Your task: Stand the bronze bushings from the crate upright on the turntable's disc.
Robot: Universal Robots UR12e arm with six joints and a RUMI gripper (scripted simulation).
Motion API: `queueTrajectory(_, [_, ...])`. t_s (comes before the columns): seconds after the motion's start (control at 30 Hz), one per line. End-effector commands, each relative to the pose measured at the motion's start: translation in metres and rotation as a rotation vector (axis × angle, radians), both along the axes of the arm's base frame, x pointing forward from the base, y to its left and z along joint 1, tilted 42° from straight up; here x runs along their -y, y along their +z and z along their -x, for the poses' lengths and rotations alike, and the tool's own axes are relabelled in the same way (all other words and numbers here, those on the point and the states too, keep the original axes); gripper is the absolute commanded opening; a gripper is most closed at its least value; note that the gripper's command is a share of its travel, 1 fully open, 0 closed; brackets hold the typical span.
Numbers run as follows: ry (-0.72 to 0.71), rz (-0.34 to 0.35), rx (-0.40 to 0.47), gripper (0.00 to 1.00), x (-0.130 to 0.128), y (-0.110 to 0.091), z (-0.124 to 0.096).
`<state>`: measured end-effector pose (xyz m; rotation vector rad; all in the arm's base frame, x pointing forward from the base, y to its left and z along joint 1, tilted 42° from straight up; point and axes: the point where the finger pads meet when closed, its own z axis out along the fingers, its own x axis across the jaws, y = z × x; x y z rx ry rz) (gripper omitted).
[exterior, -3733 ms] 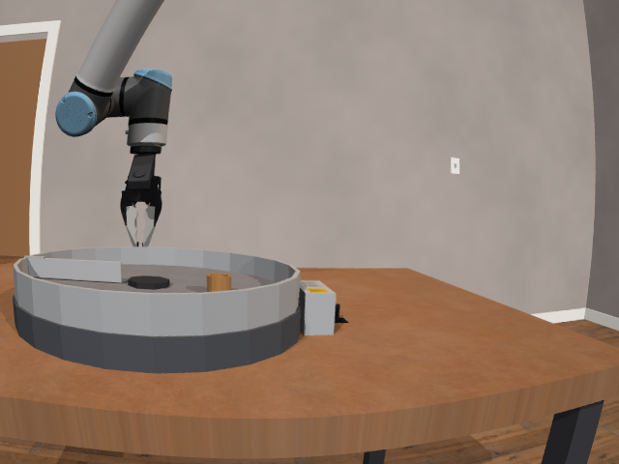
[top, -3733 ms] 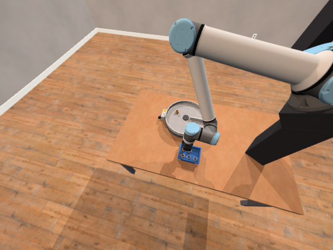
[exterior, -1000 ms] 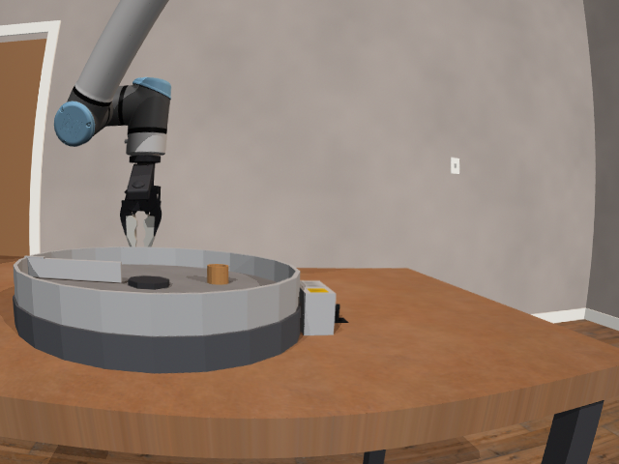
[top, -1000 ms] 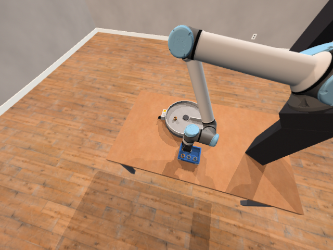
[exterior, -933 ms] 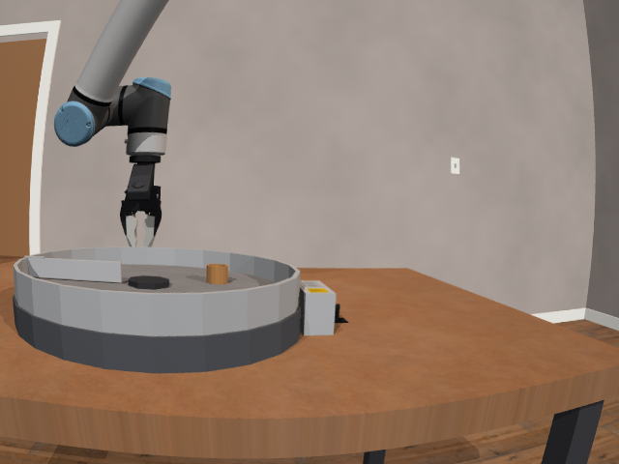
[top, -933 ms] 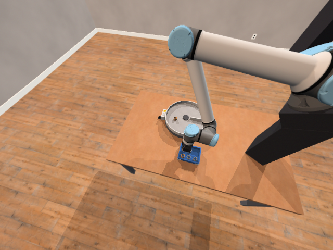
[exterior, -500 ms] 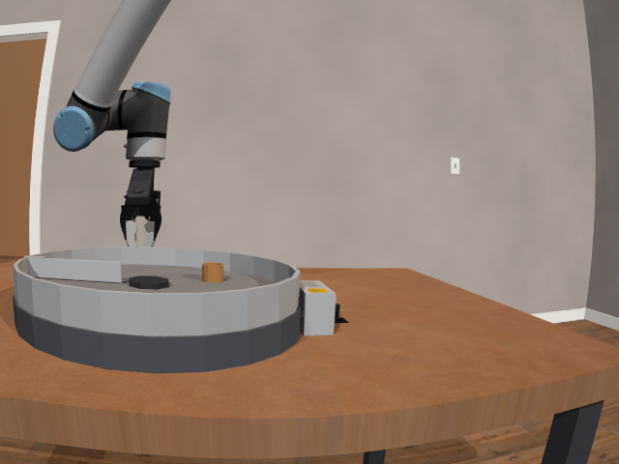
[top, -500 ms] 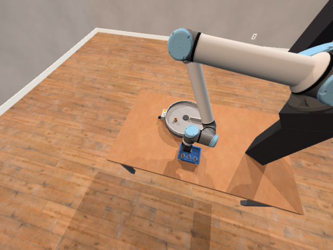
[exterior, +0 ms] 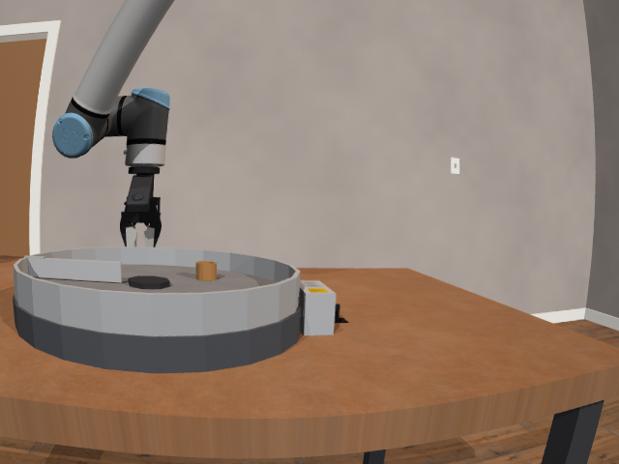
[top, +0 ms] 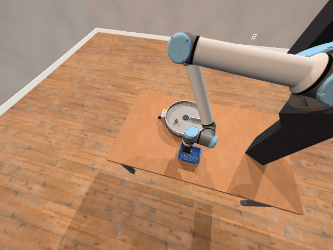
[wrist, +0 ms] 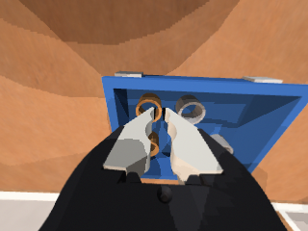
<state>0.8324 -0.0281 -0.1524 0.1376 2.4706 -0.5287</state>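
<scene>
Currently, gripper [top: 187, 151] [exterior: 139, 245] [wrist: 159, 108] narrow, nothing between fingertips. Below hand: blue crate [top: 199, 155] [wrist: 202, 84], visible contents two bronze bushings [top: 182, 157] [wrist: 139, 110], two steel bushings [top: 187, 157] [wrist: 181, 105]. Beside hand, beyond crate: turntable disc [top: 179, 110] [exterior: 234, 282], one upright bronze bushing [top: 176, 121] [exterior: 205, 272], apart from hub [top: 185, 117] [exterior: 149, 282].

A plain room with a plank floor [top: 67, 129], where a robot arm [top: 242, 59] [exterior: 120, 54] overhangs a worktable [top: 139, 134] [exterior: 425, 339].

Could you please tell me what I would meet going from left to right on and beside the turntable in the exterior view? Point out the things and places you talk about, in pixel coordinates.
Divider [exterior: 74, 269], hub [top: 186, 117] [exterior: 149, 281], bronze bushing [top: 176, 120] [exterior: 205, 271], grey box [top: 163, 114] [exterior: 318, 313].
</scene>
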Motion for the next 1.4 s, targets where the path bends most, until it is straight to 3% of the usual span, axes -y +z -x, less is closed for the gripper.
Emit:
queueTrajectory(0.0, [0.001,0.000,0.001,0.06,-0.0003,0.0002,-0.0003])
queueTrajectory(0.97, [0.001,0.000,0.001,0.06,-0.0003,0.0002,-0.0003])
queueTrajectory(1.0, [0.001,0.000,0.001,0.00,-0.0003,0.0002,-0.0003])
queueTrajectory(1.37, [0.001,0.000,0.001,0.00,-0.0003,0.0002,-0.0003])
